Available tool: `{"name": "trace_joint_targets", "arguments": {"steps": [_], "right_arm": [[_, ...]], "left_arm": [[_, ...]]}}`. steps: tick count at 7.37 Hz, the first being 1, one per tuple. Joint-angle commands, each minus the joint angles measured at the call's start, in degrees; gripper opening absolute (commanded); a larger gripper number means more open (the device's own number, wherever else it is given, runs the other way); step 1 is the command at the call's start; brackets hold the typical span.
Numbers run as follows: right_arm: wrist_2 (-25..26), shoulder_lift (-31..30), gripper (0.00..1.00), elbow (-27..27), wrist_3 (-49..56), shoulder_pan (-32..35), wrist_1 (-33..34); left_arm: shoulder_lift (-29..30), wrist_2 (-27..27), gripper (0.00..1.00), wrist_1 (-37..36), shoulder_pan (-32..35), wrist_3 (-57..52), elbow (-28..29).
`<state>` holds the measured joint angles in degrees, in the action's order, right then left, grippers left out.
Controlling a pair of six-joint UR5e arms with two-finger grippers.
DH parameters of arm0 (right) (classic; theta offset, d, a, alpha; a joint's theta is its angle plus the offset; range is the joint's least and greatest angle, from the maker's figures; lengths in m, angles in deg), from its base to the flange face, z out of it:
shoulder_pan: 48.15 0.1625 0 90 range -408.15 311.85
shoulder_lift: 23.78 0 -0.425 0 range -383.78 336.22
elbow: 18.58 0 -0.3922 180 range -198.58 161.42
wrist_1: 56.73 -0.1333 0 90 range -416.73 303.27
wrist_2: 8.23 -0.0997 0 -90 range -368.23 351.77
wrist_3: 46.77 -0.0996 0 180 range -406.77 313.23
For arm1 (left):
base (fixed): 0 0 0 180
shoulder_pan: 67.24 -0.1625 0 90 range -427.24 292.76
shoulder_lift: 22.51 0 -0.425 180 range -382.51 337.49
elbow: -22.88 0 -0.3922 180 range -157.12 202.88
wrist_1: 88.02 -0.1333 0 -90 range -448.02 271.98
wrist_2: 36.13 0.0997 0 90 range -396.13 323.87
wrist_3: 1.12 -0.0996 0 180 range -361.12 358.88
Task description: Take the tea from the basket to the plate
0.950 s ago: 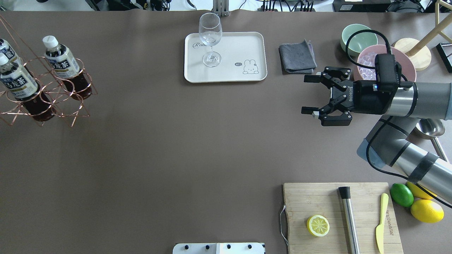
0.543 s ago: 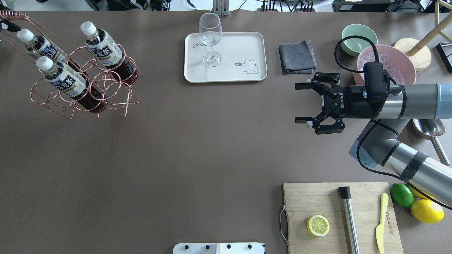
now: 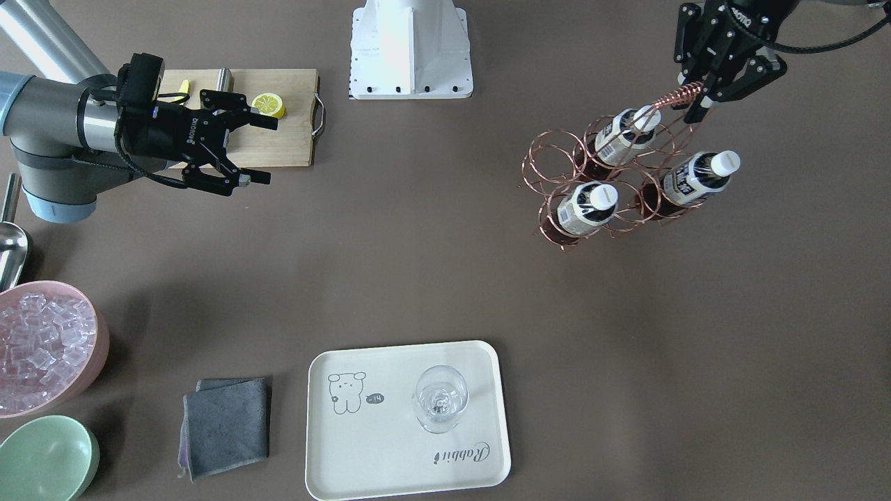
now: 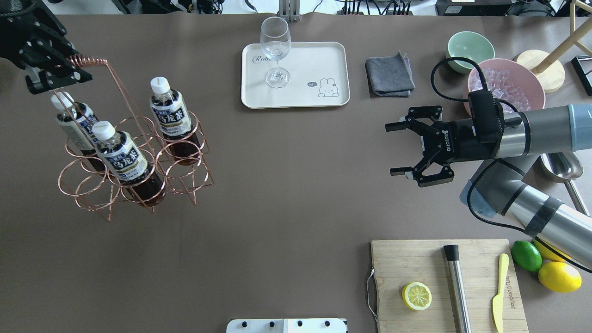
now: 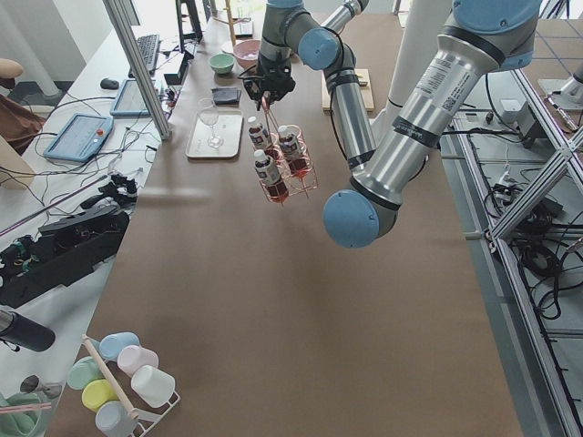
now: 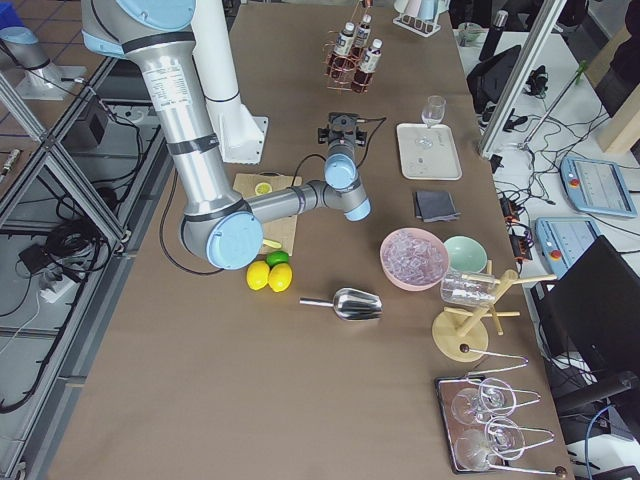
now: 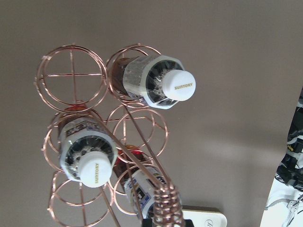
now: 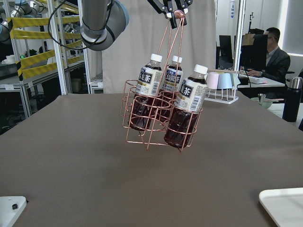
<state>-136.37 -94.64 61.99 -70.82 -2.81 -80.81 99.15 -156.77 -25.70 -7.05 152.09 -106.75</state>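
Observation:
The copper wire basket [image 4: 76, 179] hangs tilted in the air over the table's left part, right of the middle in the front view [image 3: 553, 163]. My left gripper [image 4: 71, 68] is shut on its coiled handle [image 4: 90, 60]. Three tea bottles stand in it, at the right [image 4: 171, 118], in front [image 4: 122, 155] and at the left [image 4: 74, 127]. The cream plate [image 4: 319, 60] lies at the far middle with a wine glass [image 4: 276, 51] on it. My right gripper [image 4: 393, 149] is open and empty, well right of the basket.
A grey cloth [image 4: 389, 74], a pink bowl of ice [image 4: 508, 83] and a green bowl [image 4: 469, 48] lie at the far right. A cutting board [image 4: 416, 263] with a lemon half [image 4: 416, 296], a muddler and a knife is at the near right.
My left gripper has carried the basket with its bottles to the right and nearer, into the table. My right gripper has shifted slightly left and nearer, still open.

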Motion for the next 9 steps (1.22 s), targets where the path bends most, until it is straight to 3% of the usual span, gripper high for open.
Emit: {"name": "trace_joint_targets", "arguments": {"steps": [1,2,5,9], "right_arm": [[-1.6,0.1,1.00,-0.2,0.1,0.4,0.5],[-1.7,-0.3,0.99,-0.2,-0.6,0.3,0.5],[-2.0,-0.8,0.99,-0.2,-0.6,0.3,0.4],[-2.0,-0.8,0.99,-0.2,-0.9,0.3,0.3]], "left_arm": [[9.7,4.5,0.00,-5.9,-10.6,7.2,0.8],[12.4,8.5,0.00,-5.8,-15.1,9.8,2.4],[20.4,11.8,0.00,-4.1,-21.4,10.9,12.3],[23.4,12.7,0.00,-2.5,-25.0,11.9,15.6]]}}
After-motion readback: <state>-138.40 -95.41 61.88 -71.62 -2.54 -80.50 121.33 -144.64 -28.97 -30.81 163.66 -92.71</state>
